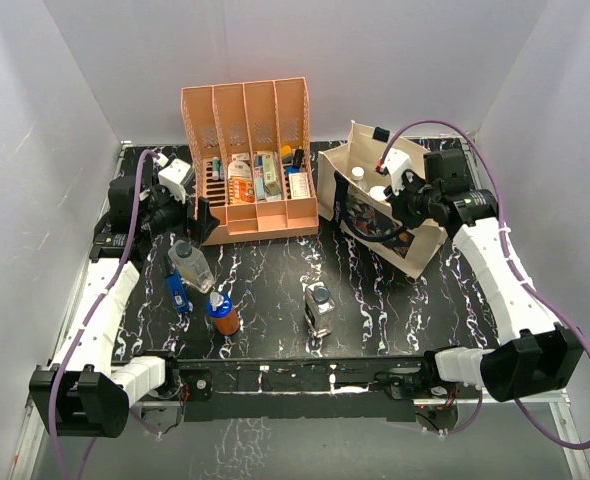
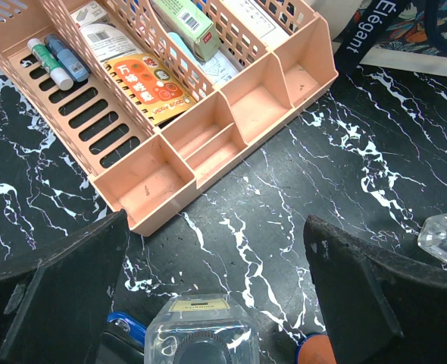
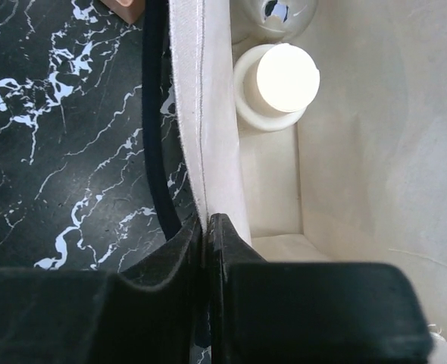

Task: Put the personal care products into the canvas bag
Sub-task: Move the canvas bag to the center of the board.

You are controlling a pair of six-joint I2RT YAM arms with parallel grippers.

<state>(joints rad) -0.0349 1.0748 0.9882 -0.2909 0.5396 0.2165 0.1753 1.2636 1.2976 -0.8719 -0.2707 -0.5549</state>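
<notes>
The cream canvas bag [image 1: 415,250] stands at the back right. My right gripper [image 1: 407,192] is shut on its near rim; in the right wrist view the gripper [image 3: 208,224] pinches the bag's wall [image 3: 217,114] beside the navy strap [image 3: 155,129]. Inside stand a white bottle [image 3: 279,83] and a second bottle [image 3: 275,11], partly cut off. On the table are a clear grey-capped bottle [image 1: 190,264], a small blue bottle [image 1: 178,293], an orange-brown blue-capped bottle [image 1: 223,315] and a clear square dark-capped bottle [image 1: 319,308]. My left gripper [image 2: 216,227] hangs open above the clear grey-capped bottle [image 2: 201,330].
The orange file rack [image 1: 247,135] with small packs and pens stands at the back centre, close to my left gripper; its front trays [image 2: 208,133] fill the upper left wrist view. White walls enclose the black marbled table [image 1: 265,270].
</notes>
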